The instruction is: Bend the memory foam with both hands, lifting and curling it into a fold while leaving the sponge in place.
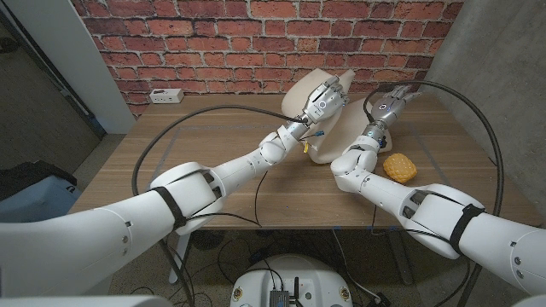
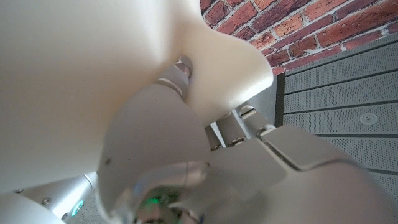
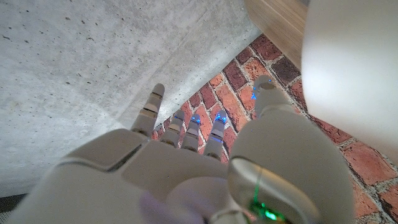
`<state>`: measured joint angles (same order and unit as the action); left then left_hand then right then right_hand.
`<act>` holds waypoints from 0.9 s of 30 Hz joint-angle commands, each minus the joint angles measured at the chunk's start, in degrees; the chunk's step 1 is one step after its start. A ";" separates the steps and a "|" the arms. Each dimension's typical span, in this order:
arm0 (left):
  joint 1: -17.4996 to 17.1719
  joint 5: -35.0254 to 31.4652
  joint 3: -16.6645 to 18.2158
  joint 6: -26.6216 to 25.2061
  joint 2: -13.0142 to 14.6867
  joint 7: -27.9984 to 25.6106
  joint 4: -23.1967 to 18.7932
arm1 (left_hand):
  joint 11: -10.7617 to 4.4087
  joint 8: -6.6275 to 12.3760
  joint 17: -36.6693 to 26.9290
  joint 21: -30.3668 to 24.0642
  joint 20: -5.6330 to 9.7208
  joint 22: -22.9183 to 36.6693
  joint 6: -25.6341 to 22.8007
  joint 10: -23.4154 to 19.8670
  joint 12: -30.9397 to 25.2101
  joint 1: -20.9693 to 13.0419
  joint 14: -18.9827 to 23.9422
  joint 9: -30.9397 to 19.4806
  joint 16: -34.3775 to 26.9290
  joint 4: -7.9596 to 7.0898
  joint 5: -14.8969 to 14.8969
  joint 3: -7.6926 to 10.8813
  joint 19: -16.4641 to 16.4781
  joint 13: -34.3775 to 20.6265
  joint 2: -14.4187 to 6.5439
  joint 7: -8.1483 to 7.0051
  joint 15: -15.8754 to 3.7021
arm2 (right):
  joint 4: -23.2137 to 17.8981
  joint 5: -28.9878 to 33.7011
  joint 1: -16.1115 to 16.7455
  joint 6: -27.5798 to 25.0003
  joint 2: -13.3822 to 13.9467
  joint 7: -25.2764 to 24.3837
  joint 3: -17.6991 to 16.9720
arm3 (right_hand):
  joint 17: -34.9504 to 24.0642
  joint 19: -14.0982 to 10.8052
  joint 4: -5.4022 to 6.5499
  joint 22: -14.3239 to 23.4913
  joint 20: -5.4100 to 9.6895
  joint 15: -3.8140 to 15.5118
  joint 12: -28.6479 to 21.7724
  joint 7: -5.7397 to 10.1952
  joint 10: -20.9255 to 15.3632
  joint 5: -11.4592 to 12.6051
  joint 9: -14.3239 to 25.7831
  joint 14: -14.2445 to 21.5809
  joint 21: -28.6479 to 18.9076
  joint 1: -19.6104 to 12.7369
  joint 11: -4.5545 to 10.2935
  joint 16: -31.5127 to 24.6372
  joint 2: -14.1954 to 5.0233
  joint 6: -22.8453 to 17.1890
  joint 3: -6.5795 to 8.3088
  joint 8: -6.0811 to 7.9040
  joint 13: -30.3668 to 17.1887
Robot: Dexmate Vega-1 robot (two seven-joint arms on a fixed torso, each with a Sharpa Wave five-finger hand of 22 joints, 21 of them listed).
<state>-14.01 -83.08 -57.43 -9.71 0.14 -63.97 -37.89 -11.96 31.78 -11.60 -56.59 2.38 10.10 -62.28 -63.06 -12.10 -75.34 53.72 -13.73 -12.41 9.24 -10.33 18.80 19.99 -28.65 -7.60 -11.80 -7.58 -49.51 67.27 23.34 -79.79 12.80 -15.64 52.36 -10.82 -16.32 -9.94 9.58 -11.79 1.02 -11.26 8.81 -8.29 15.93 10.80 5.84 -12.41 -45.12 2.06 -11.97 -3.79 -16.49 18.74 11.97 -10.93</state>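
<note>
The cream memory foam (image 1: 300,92) stands lifted off the wooden table (image 1: 222,141) at the back middle, curled upward, with its lower edge near the tabletop. My left hand (image 1: 325,99) grips its upper part; in the left wrist view a fingertip (image 2: 183,65) digs into the foam (image 2: 74,74). Just right of the foam my right hand (image 1: 392,103) is raised with its fingers spread. In the right wrist view those fingers (image 3: 186,127) reach straight, and the foam (image 3: 354,68) is beside the thumb. The yellow sponge (image 1: 399,166) lies on the table by the right forearm.
A white power strip (image 1: 166,95) lies at the table's back left edge against the brick wall. Black cables loop over the table behind both arms. A concrete wall stands to the right.
</note>
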 commanded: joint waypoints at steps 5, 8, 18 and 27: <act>8.65 21.24 -11.74 7.28 -9.27 1.08 19.24 | 0.16 0.62 -0.19 -0.15 5.05 0.08 0.16 0.01 -0.08 -0.05 -0.39 -0.36 0.08 -0.05 0.07 0.28 -0.20 0.54 -0.21 0.10 -6.43 | -6.83 19.29 6.35 -0.19 -1.13 6.00 -16.76 | -0.27 -0.65 0.63 0.19 -0.09 -0.40 -0.29 -0.34 -0.20 -0.09 0.23 0.22 -0.24 0.56 -0.13 -0.16 0.79 -0.35 -0.15 -0.06 -0.12; 10.26 29.24 -18.40 7.62 -9.92 1.90 20.27 | 0.18 0.67 -0.18 -0.14 5.03 0.08 0.15 0.02 0.02 0.01 -0.47 -0.40 0.09 -0.08 0.14 0.24 -0.15 0.82 -0.18 0.09 -6.43 | -7.79 21.34 7.20 -0.19 -2.16 5.07 -19.92 | -0.32 -0.69 0.82 0.19 -0.15 -0.43 -0.25 -0.41 -0.14 -0.21 0.23 0.27 -0.16 0.82 -0.38 -0.19 0.87 -0.37 -0.25 -0.10 -0.12; 12.84 45.43 -29.96 10.22 -12.02 6.51 21.74 | 0.20 0.39 -0.08 0.02 5.02 0.07 -0.26 -0.19 0.18 0.37 -1.17 0.52 0.22 -0.26 0.25 -0.15 0.00 2.13 -0.17 0.04 -6.43 | -9.51 23.10 8.27 -0.19 -6.71 -2.93 -28.67 | -0.38 -0.36 1.01 0.19 -0.34 -0.93 -0.26 -0.64 -0.26 -0.44 0.25 0.19 0.20 1.06 -0.78 -0.13 1.02 -0.67 -0.29 -0.08 -0.13; 13.21 51.75 -32.08 12.47 -13.21 10.73 21.74 | 0.23 -0.87 -0.05 0.21 5.11 0.08 -1.12 -0.06 -0.03 0.47 -1.35 2.31 0.15 -0.25 0.10 -0.72 0.40 2.41 -0.12 0.05 -6.42 | -12.46 24.68 9.44 -0.19 -6.62 -2.25 -30.17 | -0.41 -0.14 1.06 0.20 -0.37 -1.19 -0.22 -0.78 -0.21 -0.60 0.26 0.18 0.44 1.13 -0.88 -0.10 1.14 -0.89 -0.27 -0.08 -0.14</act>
<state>-2.42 -43.75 -83.57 0.02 -11.02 -58.08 -17.46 -12.15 31.12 -11.56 -56.35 2.36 10.10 -62.67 -62.86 -12.05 -75.37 52.57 -11.48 -12.41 8.92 -10.33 18.46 19.83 -26.23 -7.57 -11.85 -7.26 -58.78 89.27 31.16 -80.00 7.29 -16.67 26.11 -11.08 -16.39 -9.07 9.59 -11.88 0.40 -11.26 8.19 -8.39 15.46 10.79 6.03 -11.97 -44.27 1.51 -11.97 -2.94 -17.10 18.35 11.97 -10.94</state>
